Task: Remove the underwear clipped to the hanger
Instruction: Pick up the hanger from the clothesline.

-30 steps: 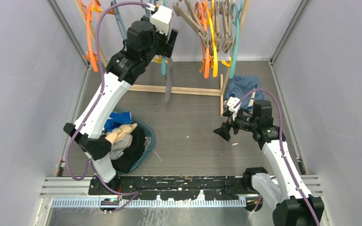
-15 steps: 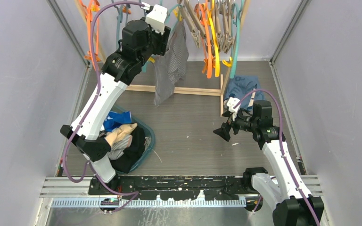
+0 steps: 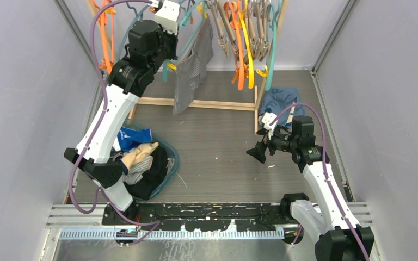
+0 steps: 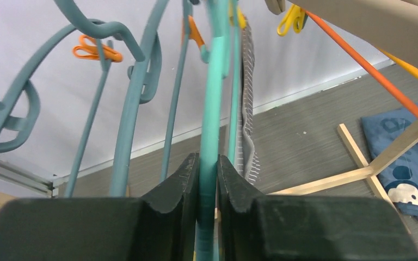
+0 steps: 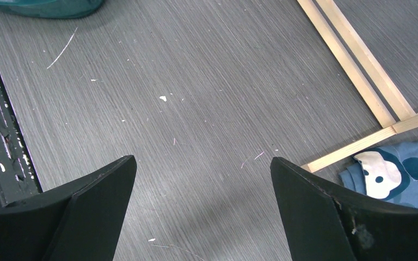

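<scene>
Top external view, contents as they lie.

- Left gripper [image 3: 184, 28]: raised to the far rail, left of centre. In the left wrist view its fingers [image 4: 188, 176] are pressed in on both sides of the teal hanger [image 4: 211, 109], so the hold is on the hanger and not on cloth.
- Underwear [image 3: 191, 65]: one grey pinstriped pair, clipped to that hanger at its upper edge. It hangs just right of the left gripper and below it, with its long axis running straight down toward the wooden frame [image 3: 212, 104]. The wrist view shows it edge-on [image 4: 246, 109], just beyond the clamped bar.
- Right gripper [image 3: 257, 152]: low over the table [image 3: 217, 152] on the near right, fingers spread wide with nothing between them [image 5: 202, 160]. It is well apart from the hanging pair.
- Basket [image 3: 174, 159]: near left, holding a heap of garments.
- Blue printed garment [image 3: 281, 100]: flat on the table, far right.

Judgement: the left arm is much the nearer. The release likely turns on a downward pull along the garment's length, away from the clip, while the hanger is held.
</scene>
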Available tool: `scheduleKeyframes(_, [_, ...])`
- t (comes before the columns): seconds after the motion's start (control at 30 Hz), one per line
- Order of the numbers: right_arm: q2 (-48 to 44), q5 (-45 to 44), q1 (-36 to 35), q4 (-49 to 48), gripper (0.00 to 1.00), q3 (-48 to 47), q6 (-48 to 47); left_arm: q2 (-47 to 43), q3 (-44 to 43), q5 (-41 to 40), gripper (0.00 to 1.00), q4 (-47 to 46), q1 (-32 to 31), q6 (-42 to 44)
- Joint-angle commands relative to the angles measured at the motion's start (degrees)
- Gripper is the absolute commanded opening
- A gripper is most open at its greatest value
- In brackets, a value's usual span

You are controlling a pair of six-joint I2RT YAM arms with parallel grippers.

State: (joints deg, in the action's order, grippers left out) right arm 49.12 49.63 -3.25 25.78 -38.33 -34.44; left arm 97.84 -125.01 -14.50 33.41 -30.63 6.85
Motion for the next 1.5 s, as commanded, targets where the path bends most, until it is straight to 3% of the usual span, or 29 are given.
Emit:
scheduleKeyframes(0.0, [-0.96,1.35,0.26,-0.47,1.00,-0.07,-0.72,-3.29,-2.62,0.69,0.12,-3.23,1.55,-1.20])
scheduleKeyframes(0.27, [-0.88,1.44,0.24,-0.53,1.00,-0.04,-0.85,-3.83,-4.58,0.91,0.00,-3.08,2.93,-1.40])
scheduleKeyframes(0.6, [-0.92,1.51,0.26,-0.40,1.00,0.10,-0.89,-4.50,-4.50,6.71,0.00,-5.46,3.03,0.22])
scheduleKeyframes(1.23, [-0.70,1.35,0.26,-0.39,1.00,0.40,-1.32,-8.00,-3.71,8.89,0.00,-8.09,3.03,5.27])
scheduleKeyframes(1.47, [-0.80,1.30,0.26,-0.43,1.00,0.45,-1.43,-9.64,0.82,8.48,0.00,-9.22,3.06,6.51])
